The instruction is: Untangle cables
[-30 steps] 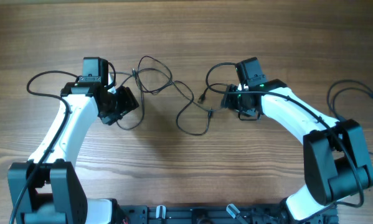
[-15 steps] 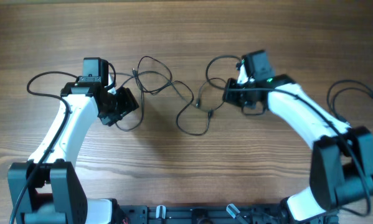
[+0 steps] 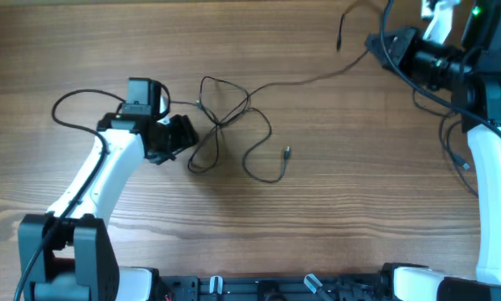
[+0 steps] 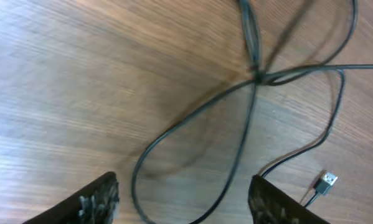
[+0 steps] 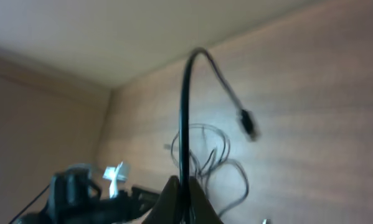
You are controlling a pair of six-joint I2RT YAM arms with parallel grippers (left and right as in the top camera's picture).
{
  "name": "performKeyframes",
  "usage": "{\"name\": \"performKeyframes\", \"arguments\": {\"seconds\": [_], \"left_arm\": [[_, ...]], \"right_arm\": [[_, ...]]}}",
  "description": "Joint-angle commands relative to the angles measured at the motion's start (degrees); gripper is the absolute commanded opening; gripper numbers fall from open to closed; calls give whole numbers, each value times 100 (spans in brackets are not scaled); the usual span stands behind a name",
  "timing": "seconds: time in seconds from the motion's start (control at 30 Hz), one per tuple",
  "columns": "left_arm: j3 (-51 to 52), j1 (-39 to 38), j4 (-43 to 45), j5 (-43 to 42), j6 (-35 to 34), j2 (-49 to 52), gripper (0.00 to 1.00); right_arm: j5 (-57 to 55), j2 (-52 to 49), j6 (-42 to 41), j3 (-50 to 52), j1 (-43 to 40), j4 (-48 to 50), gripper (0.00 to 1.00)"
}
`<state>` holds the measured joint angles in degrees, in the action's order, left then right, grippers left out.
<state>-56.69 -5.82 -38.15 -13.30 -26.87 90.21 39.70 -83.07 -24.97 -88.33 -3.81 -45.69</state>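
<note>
— Where do the cables [image 3: 225, 125] lie?

— Left of centre on the bench [image 3: 83, 42]. They are thin black cords, bunched in loose, overlapping loops. The left wrist view shows several loops crossing at one knot [image 4: 259, 76].

— Any ends showing?

— A small plug [image 3: 287, 152] lies flat just right of the loops, at the tip of a curl.

— And the rest?

— A long strand [image 3: 313, 79] leaves the bunch and stretches toward the far right corner, raised off the bench there. The right gripper [image 5: 180, 199] has its jaws closed on it. Past them the cord arches over, and a second plug [image 5: 247, 122] dangles in the air.
</note>
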Motion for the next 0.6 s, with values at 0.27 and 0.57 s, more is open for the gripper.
{"name": "performKeyframes", "arguments": {"seconds": [0.27, 0.57], "left_arm": [[131, -422, 1812, 50, -1158, 459, 78], [131, -483, 2944, 92, -1110, 1102, 75]], "right_arm": [[-1016, -94, 901, -26, 11, -2138, 5], [-1016, -94, 979, -26, 103, -2302, 5]]}}
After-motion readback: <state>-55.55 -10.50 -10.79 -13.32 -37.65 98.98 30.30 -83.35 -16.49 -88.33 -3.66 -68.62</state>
